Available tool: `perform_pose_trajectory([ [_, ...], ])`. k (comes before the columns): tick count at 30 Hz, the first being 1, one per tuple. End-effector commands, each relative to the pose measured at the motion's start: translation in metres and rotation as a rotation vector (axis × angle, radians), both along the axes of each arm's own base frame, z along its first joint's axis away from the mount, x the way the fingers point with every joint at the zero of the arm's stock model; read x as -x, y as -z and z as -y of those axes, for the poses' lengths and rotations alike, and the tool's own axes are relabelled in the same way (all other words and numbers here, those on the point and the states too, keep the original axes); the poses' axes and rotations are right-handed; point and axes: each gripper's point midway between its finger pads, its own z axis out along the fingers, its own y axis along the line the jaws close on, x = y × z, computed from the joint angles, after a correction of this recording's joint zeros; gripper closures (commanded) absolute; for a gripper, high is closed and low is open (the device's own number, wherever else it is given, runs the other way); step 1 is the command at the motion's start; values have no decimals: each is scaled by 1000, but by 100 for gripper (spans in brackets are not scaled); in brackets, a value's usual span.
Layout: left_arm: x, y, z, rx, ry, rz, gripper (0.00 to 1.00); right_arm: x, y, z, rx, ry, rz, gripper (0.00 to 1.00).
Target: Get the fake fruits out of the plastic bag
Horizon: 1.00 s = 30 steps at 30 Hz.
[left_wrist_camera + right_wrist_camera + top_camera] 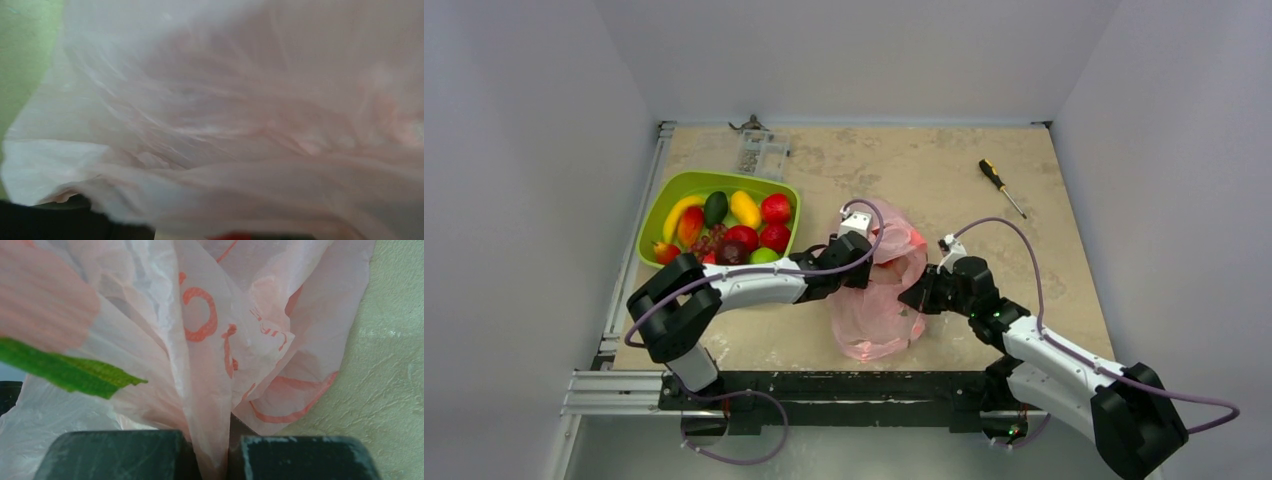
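Right jaws: closed on a fold of the plastic bag (215, 340).
Left jaws: against the bag's far side, partly veiled by plastic; about half open and closing.
Bag position: mid-desk (904, 160), toward the near edge.
Fake fruits (744, 238): in green tray (686, 178), left edge.

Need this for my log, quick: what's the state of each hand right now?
Left hand: at the bag; about half open and closing.
Right hand: closed, pinching a fold of the bag.
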Motion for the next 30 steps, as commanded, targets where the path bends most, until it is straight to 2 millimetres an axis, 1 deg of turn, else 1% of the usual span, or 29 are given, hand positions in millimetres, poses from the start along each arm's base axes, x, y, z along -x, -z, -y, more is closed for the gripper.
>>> perform_pose_trajectory([
  [1,1,-18,30,77,111,-15,59,-4,-13,-7,-32,-18,37,100],
  [2,2,-20,32,79,120,-21,64,-4,-13,-7,-31,-17,38,100],
  [4,3,-26,34,83,135,-24,79,-4,-12,-6,-29,-15,37,100],
  [6,2,-34,35,84,139,-15,92,-4,-11,-6,-27,-15,37,100],
  [10,1,-59,41,113,181,19,100,-3,-8,-5,-27,-9,31,100],
  [14,9,-91,52,150,266,22,100,-3,-7,-4,-31,5,28,100],
  [16,17,-105,55,183,302,9,100,-5,-6,-1,-22,22,28,100],
  [19,32,-124,54,242,340,-9,100,-12,-5,6,-2,84,32,100],
  [22,49,-136,49,290,386,-19,100,-18,-5,11,-7,143,24,100],
  [25,70,-145,43,306,457,-63,100,-26,-2,18,5,222,2,100],
  [27,85,-146,36,303,499,-101,100,-31,-2,22,7,272,-7,100],
  [30,113,-146,26,334,580,-150,100,-37,-6,27,-8,339,-11,100],
])
